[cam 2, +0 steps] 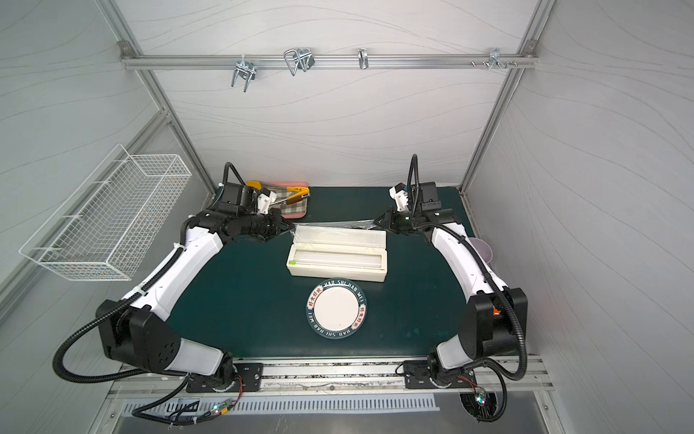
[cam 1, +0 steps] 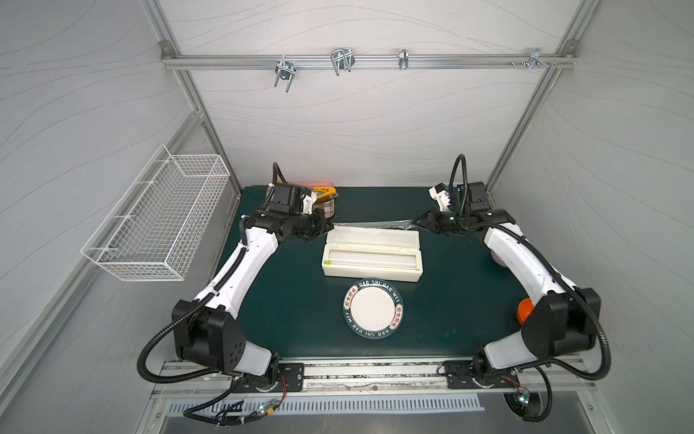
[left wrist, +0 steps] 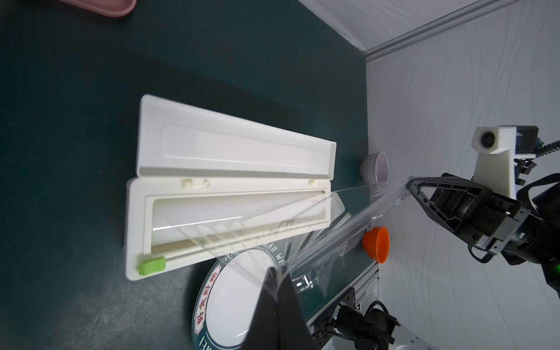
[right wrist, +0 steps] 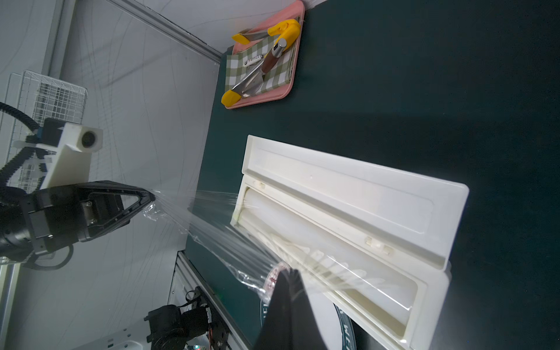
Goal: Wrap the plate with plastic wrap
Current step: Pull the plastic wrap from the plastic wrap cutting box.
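Above the dispenser box (cam 1: 371, 255), stretched plastic wrap (cam 1: 375, 224) with left gripper (cam 1: 330, 226) and right gripper (cam 1: 415, 221) clamped on its ends; seemingly uncut, so risked tearing or slipping before the plate (cam 1: 373, 310).

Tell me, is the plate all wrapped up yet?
Not yet. Done: the dispenser box lies open and a sheet of plastic wrap is pulled out. In hand: the left hand and right hand are each shut on one end, stretching it above the box's far edge. Left: the plate is bare, so the sheet must go over it and be tucked round its rim.
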You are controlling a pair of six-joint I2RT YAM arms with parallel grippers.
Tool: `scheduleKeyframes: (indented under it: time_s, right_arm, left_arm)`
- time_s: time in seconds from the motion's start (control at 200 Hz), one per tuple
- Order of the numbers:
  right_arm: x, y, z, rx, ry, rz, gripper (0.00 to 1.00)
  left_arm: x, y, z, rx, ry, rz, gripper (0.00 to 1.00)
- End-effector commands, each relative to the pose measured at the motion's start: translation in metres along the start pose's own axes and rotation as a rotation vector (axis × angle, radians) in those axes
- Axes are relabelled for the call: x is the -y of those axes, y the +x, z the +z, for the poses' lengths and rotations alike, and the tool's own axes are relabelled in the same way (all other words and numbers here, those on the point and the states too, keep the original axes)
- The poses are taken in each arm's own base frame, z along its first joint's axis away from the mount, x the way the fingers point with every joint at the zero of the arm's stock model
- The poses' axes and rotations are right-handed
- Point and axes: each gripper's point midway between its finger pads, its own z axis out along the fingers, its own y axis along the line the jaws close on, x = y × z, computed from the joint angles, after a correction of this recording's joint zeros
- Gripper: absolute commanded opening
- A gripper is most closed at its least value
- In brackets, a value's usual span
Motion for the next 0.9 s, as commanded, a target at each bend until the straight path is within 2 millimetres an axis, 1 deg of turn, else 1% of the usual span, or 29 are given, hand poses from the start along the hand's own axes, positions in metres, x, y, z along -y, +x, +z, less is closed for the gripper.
scheduleKeyframes:
  time_s: [0.0, 0.1, 0.145, 0.32, 0.365, 0.38, 0.395, 0.45, 0.49, 0.615, 0.715, 0.895]
  right_arm:
    - [0.002, -0.021, -0.022, 0.064, 0.08, -0.006, 0.0]
    - [0.0, -0.036, -0.029, 0.087, 0.091, -0.01, 0.0]
    - [-0.005, -0.044, -0.035, 0.106, 0.087, -0.013, 0.0]
    - [-0.026, -0.073, -0.055, 0.169, 0.074, -0.034, 0.0]
    - [-0.031, -0.079, -0.058, 0.179, 0.069, -0.041, 0.0]
    - [-0.032, -0.081, -0.059, 0.183, 0.069, -0.042, 0.0]
    - [-0.033, -0.083, -0.06, 0.188, 0.07, -0.043, 0.0]
    - [-0.036, -0.091, -0.062, 0.201, 0.071, -0.051, 0.0]
    - [-0.038, -0.096, -0.062, 0.208, 0.07, -0.054, 0.0]
    - [-0.044, -0.106, -0.063, 0.21, 0.053, -0.057, 0.0]
    - [-0.052, -0.11, -0.069, 0.223, 0.042, -0.063, 0.0]
    - [-0.067, -0.111, -0.085, 0.252, 0.031, -0.088, 0.0]
  left_arm:
    - [0.008, -0.021, -0.015, 0.049, -0.01, -0.01, 0.0]
    - [0.016, -0.031, -0.016, 0.05, -0.001, 0.001, 0.0]
    - [0.02, -0.037, -0.019, 0.062, -0.001, 0.012, 0.0]
    - [0.05, -0.065, -0.038, 0.121, 0.033, 0.059, 0.0]
    - [0.057, -0.072, -0.042, 0.132, 0.043, 0.068, 0.0]
    - [0.056, -0.072, -0.041, 0.128, 0.039, 0.066, 0.0]
    - [0.063, -0.078, -0.046, 0.145, 0.051, 0.078, 0.0]
    - [0.071, -0.088, -0.052, 0.16, 0.06, 0.089, 0.0]
    - [0.071, -0.095, -0.053, 0.166, 0.056, 0.086, 0.0]
    - [0.077, -0.112, -0.057, 0.173, 0.066, 0.084, 0.0]
    - [0.083, -0.118, -0.061, 0.176, 0.082, 0.082, 0.0]
    - [0.101, -0.127, -0.083, 0.238, 0.115, 0.105, 0.0]
